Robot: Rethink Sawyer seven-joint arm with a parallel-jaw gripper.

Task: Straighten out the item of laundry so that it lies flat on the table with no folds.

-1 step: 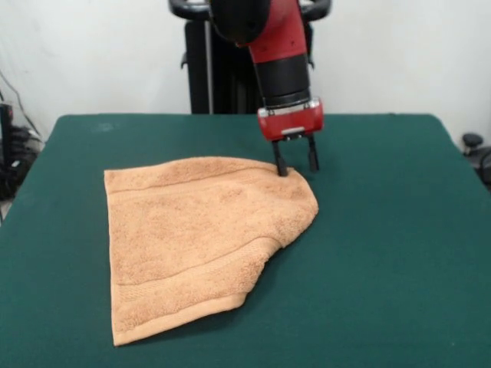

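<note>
The orange-tan towel [201, 234] lies on the green counter [383, 253], left of the frame's centre and reaching from the middle down almost to the bottom edge. It is not spread flat: its left side runs straight down from an upper-left corner to a lower-left corner near the bottom of the frame, but the right side is doubled over, so that the outline narrows to a rounded fold at centre right and then cuts back diagonally toward the lower middle. A ribbed band runs across the cloth near its lower edge, and a fainter one shows along the upper edge (it follows that edge from the upper-left corner toward the centre).

The red and black arm [276, 46] comes down from the top centre of the frame. Its hand [296, 162] sits at the upper right end of the towel, just above the rounded fold. The two dark fingers [280, 159] stand apart with a clear gap between them, released and gripping nothing. The tip of the finger on the frame's left meets the towel's upper edge; the other finger stands just off the cloth over bare green counter.
</note>
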